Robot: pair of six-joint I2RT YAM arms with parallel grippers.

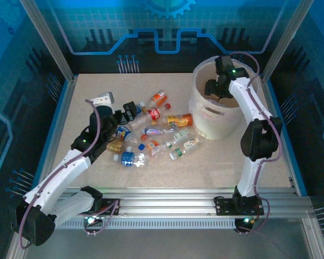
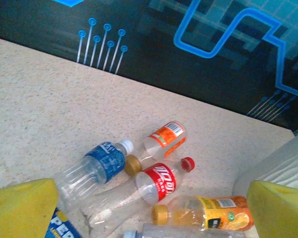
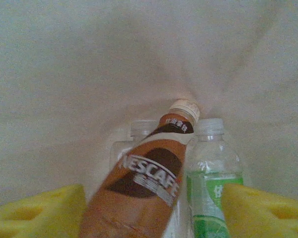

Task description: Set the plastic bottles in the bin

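Note:
Several plastic bottles (image 1: 151,135) lie in a heap on the table's middle. My left gripper (image 1: 130,112) hovers open over the heap's far side. Below my left gripper (image 2: 151,208) lie a red-labelled bottle (image 2: 159,186), a blue-labelled one (image 2: 97,163), an orange-labelled one (image 2: 165,138) and an orange-juice bottle (image 2: 208,213). My right gripper (image 1: 213,89) is over the mouth of the whitish bin (image 1: 205,116). In its wrist view the right gripper (image 3: 151,213) stands open, with a blurred brown coffee bottle (image 3: 144,183) between the pads, clear of the right pad. A green-labelled bottle (image 3: 211,188) and a clear one (image 3: 134,131) lie in the bin.
The bin stands at the back right of the table, close to the heap's right end. Blue enclosure walls (image 1: 151,48) and metal posts (image 1: 48,38) ring the table. A metal rail (image 1: 167,202) runs along the near edge by the arm bases.

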